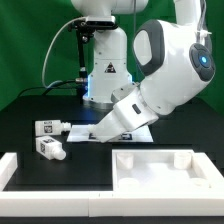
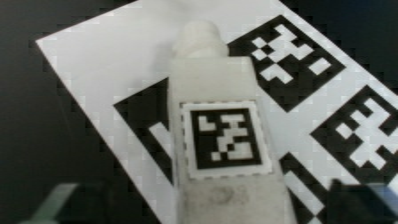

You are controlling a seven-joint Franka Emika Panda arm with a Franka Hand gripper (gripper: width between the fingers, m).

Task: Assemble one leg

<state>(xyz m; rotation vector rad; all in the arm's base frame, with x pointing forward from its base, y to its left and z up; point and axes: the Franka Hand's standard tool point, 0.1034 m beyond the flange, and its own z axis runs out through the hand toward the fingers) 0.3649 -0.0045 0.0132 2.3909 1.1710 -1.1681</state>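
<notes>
Leg (image 2: 222, 130): one in the wrist view, a pale blocky peg seen lengthwise, with one black-and-white tag on the side facing the camera. It lies over the marker board (image 2: 107, 70). It rests on the board.

Gripper (image 2: 217, 208): two fingertips (image 2: 54, 205) show as blurred grey shapes, one on each side of the leg's near end. Both stand well apart from it, with a gap on either side. We read the pincer as spread wide and gripping nothing. In the exterior view the arm's (image 1: 165, 70) own bulk hides the fingers, so we get no second check.

Marker board tags in the wrist view: we count parts of four, all cut off by the leg or by the picture's edge.

Other legs in the exterior view: two. The second leg (image 1: 47, 127) and the third leg (image 1: 50, 148) lie on the black table (image 1: 30, 110) toward the exterior view's left, near each other and off the board. Each shows a tag. That makes three legs counted. The one between the fingers cannot be made out in this view.

Marker board again (image 1: 135, 131): one, flat under the lowered arm near mid-table.

Panel (image 1: 165, 172): one, large, white and flat with a raised rim, at the front on the exterior view's right, well apart from the legs.

White bar (image 1: 20, 165): one, at the front on the exterior view's left.
</notes>
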